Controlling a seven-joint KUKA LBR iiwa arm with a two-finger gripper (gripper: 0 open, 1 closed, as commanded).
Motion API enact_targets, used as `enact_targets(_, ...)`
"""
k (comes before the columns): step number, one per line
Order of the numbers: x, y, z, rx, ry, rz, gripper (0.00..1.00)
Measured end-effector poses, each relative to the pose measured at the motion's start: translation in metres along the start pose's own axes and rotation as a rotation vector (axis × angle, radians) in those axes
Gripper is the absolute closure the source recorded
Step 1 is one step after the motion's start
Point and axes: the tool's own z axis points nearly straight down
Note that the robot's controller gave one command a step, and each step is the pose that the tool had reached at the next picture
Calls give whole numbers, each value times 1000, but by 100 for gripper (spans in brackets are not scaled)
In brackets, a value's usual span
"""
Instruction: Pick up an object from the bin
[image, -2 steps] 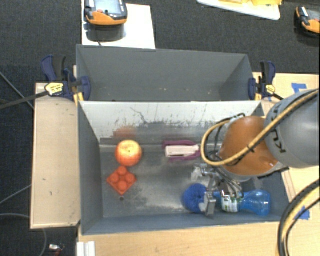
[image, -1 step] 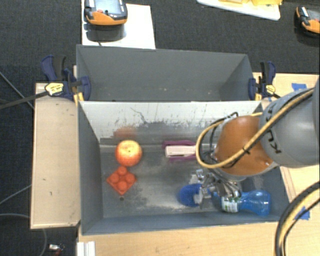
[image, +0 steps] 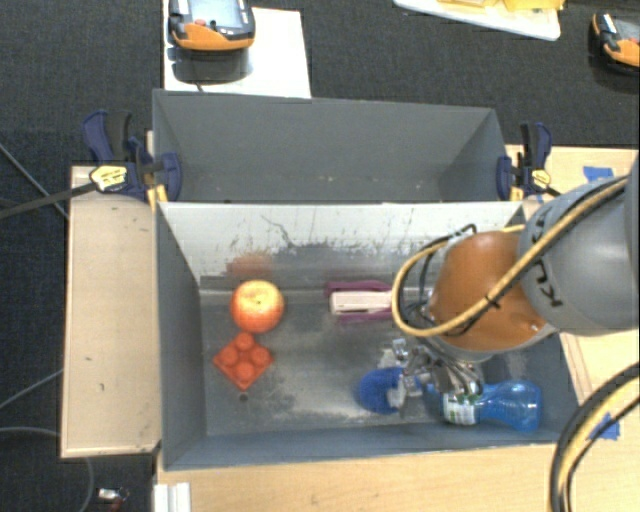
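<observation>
Grey metal bin (image: 185, 330), mostly bare floor. The gripper (image: 428, 378) sits low at front right, between a blue bottle (image: 510, 405) and a smaller blue lump (image: 375, 392); can't tell if it's open or closed. I'd centre over one before squeezing, so neither skids off.

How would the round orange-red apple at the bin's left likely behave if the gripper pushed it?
The apple looks round and smooth, so it would probably roll rather than slide, perhaps toward the orange studded block close by. Its glossy, curved skin may slip from a two-finger pinch. It looks rigid, not floppy.
</observation>
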Motion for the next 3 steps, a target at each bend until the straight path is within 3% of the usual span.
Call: enact_targets(3,0,0,-61,-1,0,6,100)
